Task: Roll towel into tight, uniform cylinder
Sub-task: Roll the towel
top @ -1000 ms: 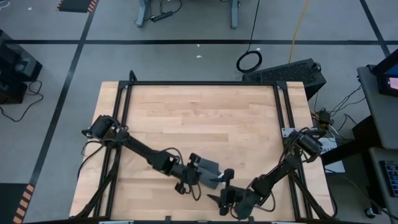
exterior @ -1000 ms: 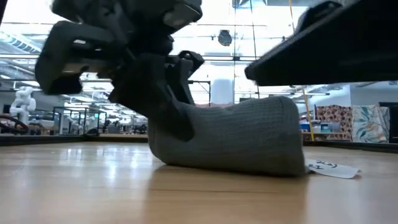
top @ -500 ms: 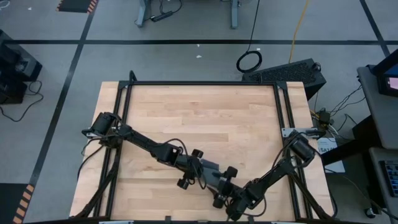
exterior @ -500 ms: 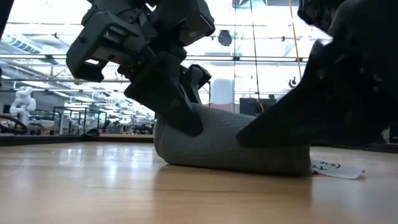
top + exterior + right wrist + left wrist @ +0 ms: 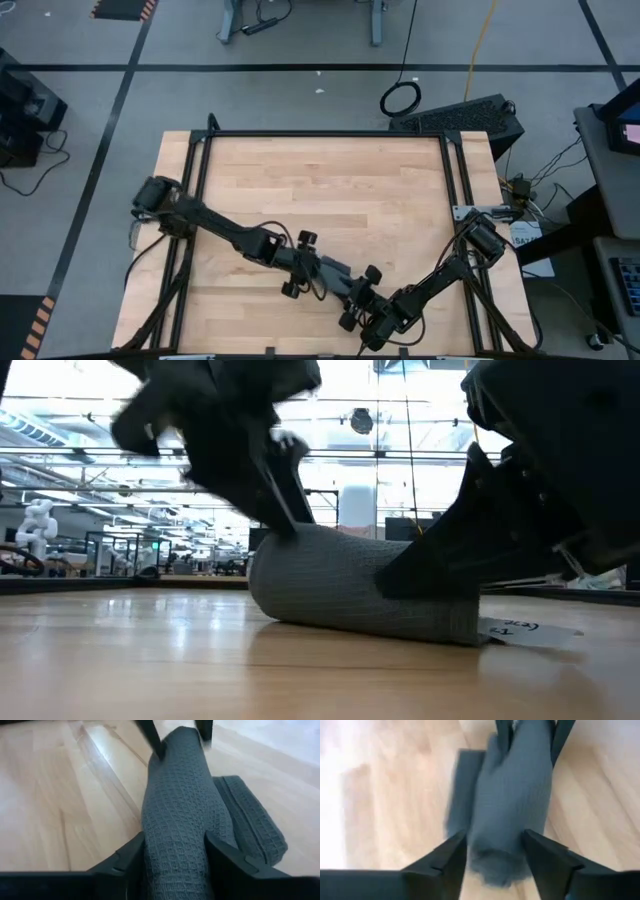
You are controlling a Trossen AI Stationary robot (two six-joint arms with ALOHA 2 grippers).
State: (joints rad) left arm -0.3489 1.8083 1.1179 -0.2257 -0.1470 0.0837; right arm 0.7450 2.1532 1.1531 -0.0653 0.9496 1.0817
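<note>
The dark grey towel (image 5: pixel 340 585) lies rolled into a thick cylinder on the wooden table near its near edge (image 5: pixel 338 270). A flat flap (image 5: pixel 250 830) of the towel rests on the wood beside the roll, and a white tag (image 5: pixel 515 628) sticks out at one end. My right gripper (image 5: pixel 175 852) is closed over one end of the roll. My left gripper (image 5: pixel 495 855) stands open at the other end, one finger on each side of it. My left gripper has a finger on either side of the roll's end (image 5: pixel 495 865), pointing along the roll and slanting down; I cannot tell whether they touch the cloth. My right gripper pinches the other end of the roll (image 5: pixel 175 835) between its two fingers, one on each side. The fingers lie along the roll, slanting down from the near right. The roll rests on the table.
Black frame rails (image 5: pixel 200 160) run along the table's left, right and far sides. Bare wood (image 5: pixel 320 190) fills the far half of the table. A cable coil (image 5: pixel 400 98) and a black case (image 5: pixel 470 115) lie on the floor beyond the far edge.
My right gripper has come down from beside the towel onto the roll's near right end, rolling its wrist. My left gripper has risen a little and moved toward the table's far edge. The roll's taller end has sunk, so the roll now lies more even on the table.
</note>
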